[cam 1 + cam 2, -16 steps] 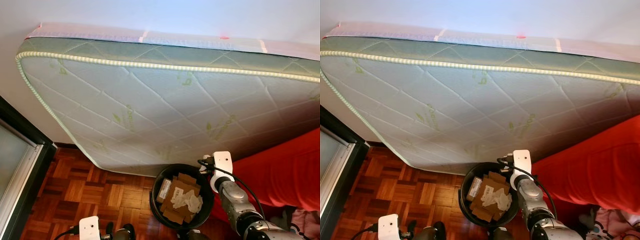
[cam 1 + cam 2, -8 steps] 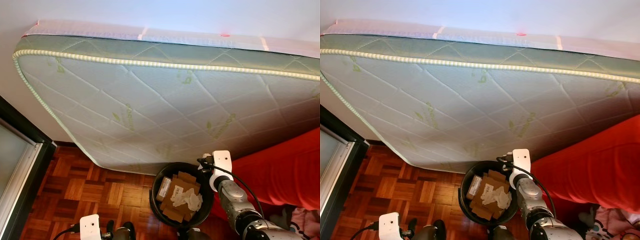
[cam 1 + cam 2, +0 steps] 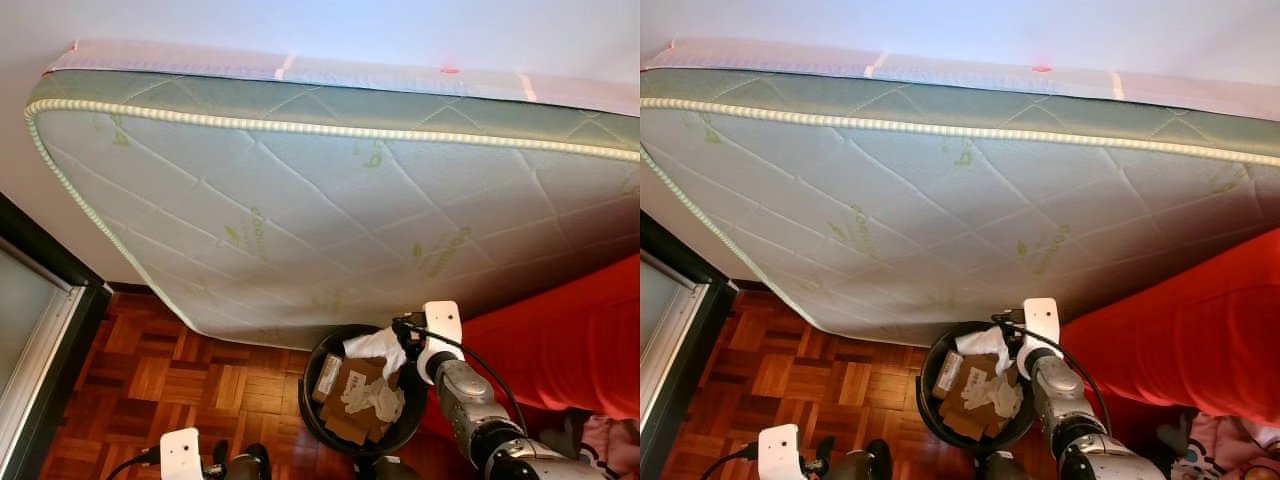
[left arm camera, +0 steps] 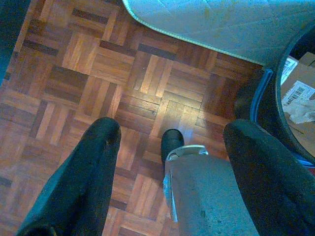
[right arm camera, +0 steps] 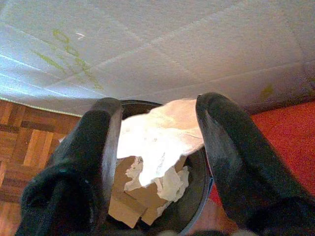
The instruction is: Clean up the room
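One black round bin stands on the parquet floor, tucked under the lower edge of one pale quilted mattress that leans against the wall; one red cover lies just beside the bin on the robot's right; a dark door frame stands well apart from the bin on the robot's left. Inside the bin lie several flat brown cardboard pieces, at least three, one of them bearing a white label, and one crumpled white paper rests on top of them. The right tool hovers over the bin's rim on the side nearest the red cover, its two black fingers spread wide apart; one white tissue sits between them above the bin's mouth, at the level of the rim, and whether either finger touches it cannot be told. The left tool hangs low over the floor, near the bin on the side away from the red cover, its two fingers parted with nothing between them; the bin's rim and one labelled cardboard piece show at the edge of its wrist view.
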